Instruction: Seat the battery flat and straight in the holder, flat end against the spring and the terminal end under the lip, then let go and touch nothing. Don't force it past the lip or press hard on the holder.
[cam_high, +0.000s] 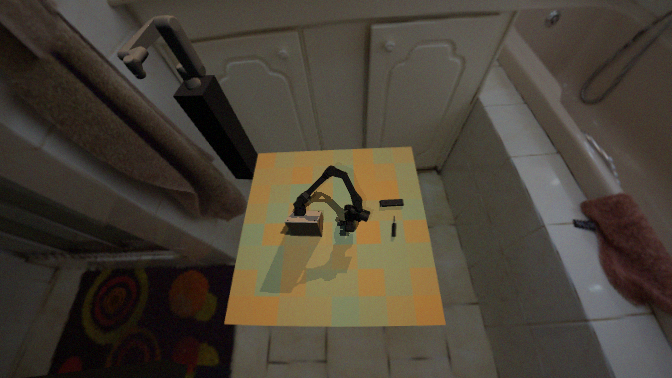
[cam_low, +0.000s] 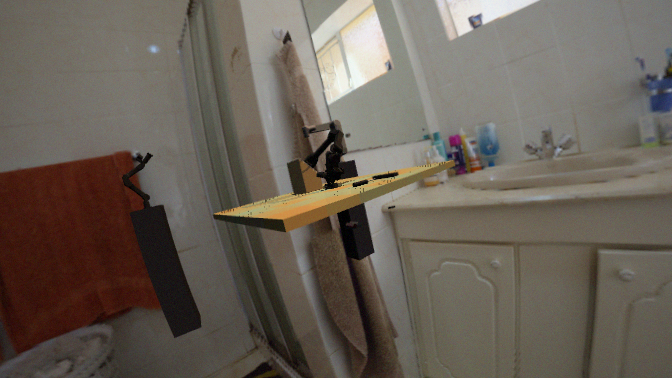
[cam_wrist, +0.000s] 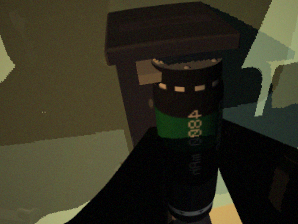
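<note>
My gripper (cam_high: 346, 228) (cam_low: 330, 185) (cam_wrist: 185, 133) is low over the table, its black fingers on both sides of the battery. It is shut on the battery (cam_wrist: 175, 125), which is dark with a green band and pale print. In the wrist view, the battery's far end face shows just below the edge of the holder's dark lip (cam_wrist: 172, 31). The near end has a pale ring. A light tab (cam_wrist: 149, 73) of the holder is beside the far end. The spring is not visible, and I cannot tell whether the battery is flat. The top and exterior views show the battery and holder too small to judge.
A black bar (cam_high: 391, 203) (cam_low: 385, 175) and a small dark tool with a thin tip (cam_high: 394, 229) (cam_low: 360, 183) lie on the checkered table (cam_high: 335, 312) (cam_low: 285, 224), beyond the gripper from the arm's box-shaped base (cam_high: 306, 228). Dark pillars bearing other arms stand off the table.
</note>
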